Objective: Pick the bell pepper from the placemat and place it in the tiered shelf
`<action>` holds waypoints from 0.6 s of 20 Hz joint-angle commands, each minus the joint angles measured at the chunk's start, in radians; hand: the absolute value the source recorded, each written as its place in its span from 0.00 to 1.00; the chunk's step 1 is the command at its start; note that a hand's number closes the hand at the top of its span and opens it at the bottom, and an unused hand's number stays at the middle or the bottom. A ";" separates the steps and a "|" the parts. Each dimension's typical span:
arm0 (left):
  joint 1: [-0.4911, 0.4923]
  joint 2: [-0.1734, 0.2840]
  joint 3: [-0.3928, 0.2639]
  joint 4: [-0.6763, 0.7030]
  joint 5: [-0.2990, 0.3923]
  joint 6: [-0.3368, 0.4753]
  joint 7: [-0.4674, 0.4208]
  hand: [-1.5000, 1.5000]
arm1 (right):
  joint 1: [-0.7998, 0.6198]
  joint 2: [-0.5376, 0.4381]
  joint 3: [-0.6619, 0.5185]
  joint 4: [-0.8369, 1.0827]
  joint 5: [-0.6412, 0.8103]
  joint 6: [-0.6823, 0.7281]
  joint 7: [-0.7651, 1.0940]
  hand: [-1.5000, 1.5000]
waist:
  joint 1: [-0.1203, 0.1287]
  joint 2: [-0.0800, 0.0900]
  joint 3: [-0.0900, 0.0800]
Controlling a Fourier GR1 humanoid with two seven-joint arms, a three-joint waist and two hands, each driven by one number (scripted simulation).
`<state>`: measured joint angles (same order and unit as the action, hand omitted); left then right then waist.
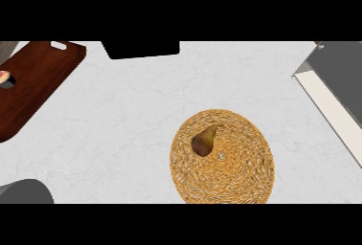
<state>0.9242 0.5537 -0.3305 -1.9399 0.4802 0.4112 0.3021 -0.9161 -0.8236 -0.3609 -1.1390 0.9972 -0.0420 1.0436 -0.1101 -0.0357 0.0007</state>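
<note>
A yellow-brown bell pepper (204, 140) lies on its side on a round woven placemat (233, 177), on the mat's upper left part. The grey tiered shelf (338, 76), with a cream front edge, stands at the right edge of the counter, up and to the right of the mat. Neither hand shows in the head view. A grey rounded shape (25, 192) enters at the lower left corner; whether it is a forearm I cannot tell.
A dark wooden cutting board (32, 81) lies at the upper left, with a small round item (4, 76) at its left edge. A black object (141, 49) sits at the top middle. Light grey counter (120, 129) lies between board and mat.
</note>
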 commanded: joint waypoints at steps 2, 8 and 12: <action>-0.243 0.034 0.155 -0.073 -0.081 -0.006 -0.158 0.50 | -0.030 0.018 -0.069 -0.061 -0.022 -0.073 0.053 0.00 | -0.029 -0.011 -0.002; -0.235 0.041 0.146 -0.069 -0.073 0.001 -0.159 0.50 | -0.076 0.006 -0.106 -0.163 -0.018 -0.084 0.031 0.00 | -0.049 -0.023 -0.005; -0.212 0.031 0.142 -0.071 -0.069 0.032 -0.163 0.50 | -0.092 -0.032 -0.129 -0.217 0.010 -0.045 0.060 0.00 | -0.079 -0.035 -0.009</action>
<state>0.9488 0.5579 -0.3441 -1.9432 0.4946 0.4418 0.2872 -0.9896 -0.8311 -0.4743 -1.3036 0.9904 -0.0954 1.0339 -0.1430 -0.0638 -0.0020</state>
